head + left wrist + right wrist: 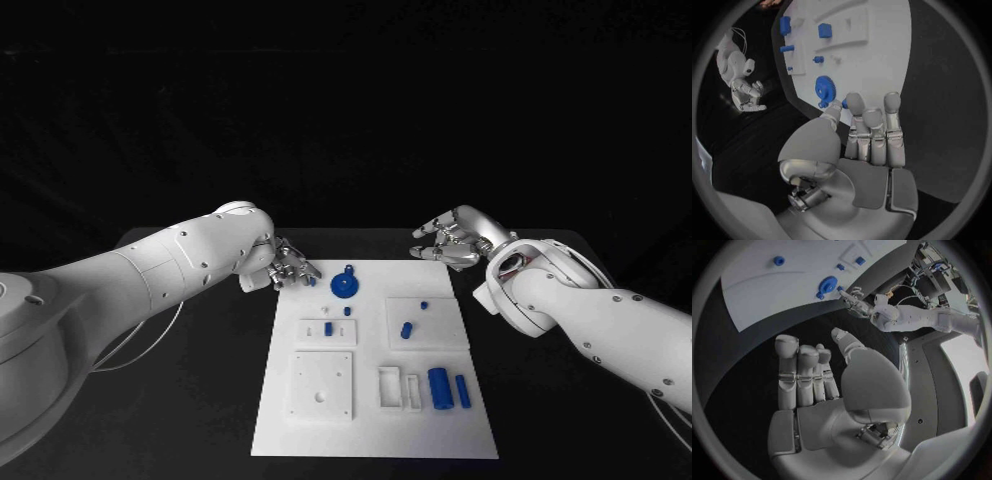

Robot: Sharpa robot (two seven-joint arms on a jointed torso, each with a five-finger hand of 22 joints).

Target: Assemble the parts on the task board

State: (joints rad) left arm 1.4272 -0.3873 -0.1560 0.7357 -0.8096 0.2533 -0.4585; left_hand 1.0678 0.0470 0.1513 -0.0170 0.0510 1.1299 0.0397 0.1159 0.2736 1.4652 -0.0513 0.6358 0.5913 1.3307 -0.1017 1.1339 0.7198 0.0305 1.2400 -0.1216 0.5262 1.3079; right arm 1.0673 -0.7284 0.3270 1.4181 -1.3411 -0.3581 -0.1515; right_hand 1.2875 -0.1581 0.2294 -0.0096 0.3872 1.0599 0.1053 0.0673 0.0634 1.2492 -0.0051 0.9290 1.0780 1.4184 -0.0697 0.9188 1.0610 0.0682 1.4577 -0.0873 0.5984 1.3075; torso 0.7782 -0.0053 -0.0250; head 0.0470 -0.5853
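A black table (173, 400) is seen, matte and dark, with the white board (433, 440) laid flat at its middle, long edge running away from the robot. The board is a smooth rectangular plate carrying raised white blocks: a large square one (320, 385) at the near left, a smaller one (329, 331) above it, another square one (426, 323) at the right, and narrow upright frames (391, 386) near the lower right.

The parts are glossy blue. The largest, a round toothed gear (345, 285) with a short stem, is laid at the far end of the board. Two cylinders (440, 388) are laid side by side at the near right, the thinner one (463, 391) outermost. A short peg (407, 329) is set on the right block, with a very small piece (424, 303) beyond it; small pegs (329, 327) are found on the middle-left block and just above it, their exact form being too small to tell.

The left hand (291, 266) is held over the board's far left corner, near the gear. Its silver fingers (873, 131) are nearly straight and close together, and nothing is gripped. The right hand (459, 238) is held above the table beyond the board's far right corner, well apart from the parts. Its fingers (801, 370) are loosely extended, thumb apart, and nothing is held.
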